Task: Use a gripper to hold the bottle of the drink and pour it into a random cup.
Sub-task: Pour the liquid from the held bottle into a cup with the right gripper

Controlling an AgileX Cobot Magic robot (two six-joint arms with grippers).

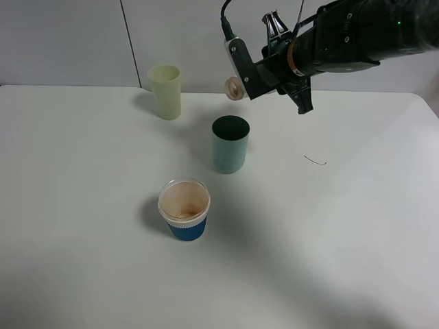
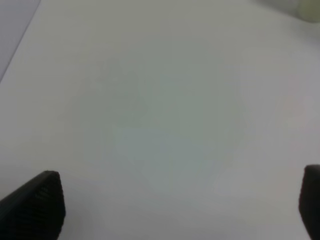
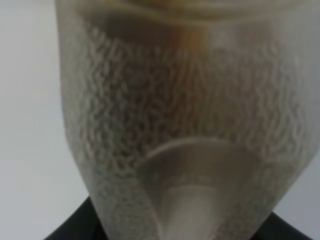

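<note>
My right gripper (image 1: 248,72) is shut on the bottle of the drink and holds it tipped on its side in the air. The bottle's wide mouth (image 1: 234,87) points left, above and just behind the teal-green cup (image 1: 230,144), which stands upright on the table with a dark inside. In the right wrist view the clear bottle (image 3: 185,115) fills the frame, with brownish liquid at one end. My left gripper (image 2: 175,205) is open and empty over bare table; only its black fingertips (image 2: 37,202) show.
A taller pale yellow-green cup (image 1: 165,91) stands at the back left; its edge also shows in the left wrist view (image 2: 310,10). A blue-sleeved paper cup (image 1: 184,209) with brown residue stands in front. A thin dark thread (image 1: 315,161) lies on the white table (image 1: 82,205).
</note>
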